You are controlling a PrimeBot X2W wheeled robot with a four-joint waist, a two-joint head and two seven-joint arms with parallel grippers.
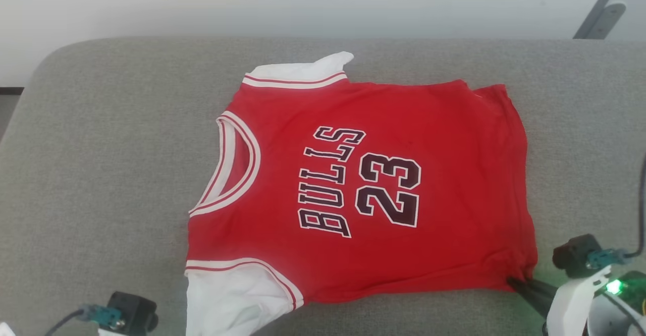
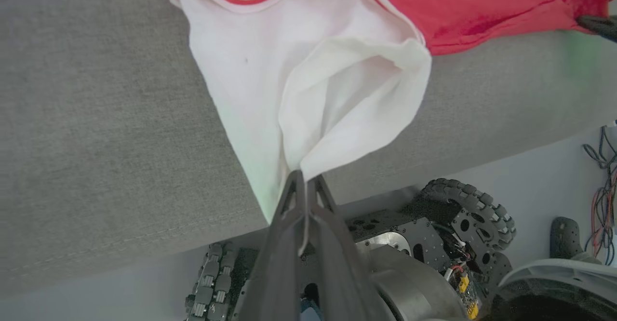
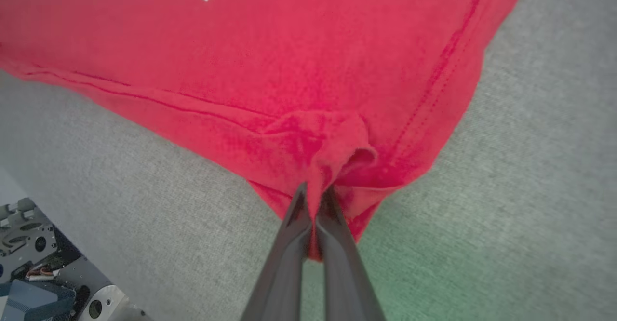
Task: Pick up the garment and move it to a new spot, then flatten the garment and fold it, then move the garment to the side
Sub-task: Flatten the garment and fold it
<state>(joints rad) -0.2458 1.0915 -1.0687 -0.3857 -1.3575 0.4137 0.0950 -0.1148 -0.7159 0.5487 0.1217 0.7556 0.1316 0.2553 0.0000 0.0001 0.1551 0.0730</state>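
The left hand has its two dark fingers pressed together on the tip of the white sleeve, the cloth drawn into a cone that narrows to the pinch just off the near edge of the grey cushion; the right hand is likewise clamped tight, with a small bunched fold of the red hem corner caught between its fingers. From these two pinches the garment spreads away across the middle of the cushion, print side up, neck opening toward 9 o'clock and hem toward 3 o'clock in the head view, the left grip at about 7 o'clock of it and the right grip at about 5 o'clock. It lies nearly flat, with only slight puckers at the held corners and the far sleeve tucked up at 12 o'clock, so the step in hand looks like the fold, just starting. The next move probably calls for carrying the held near edge up and over toward 12 o'clock to fold the garment
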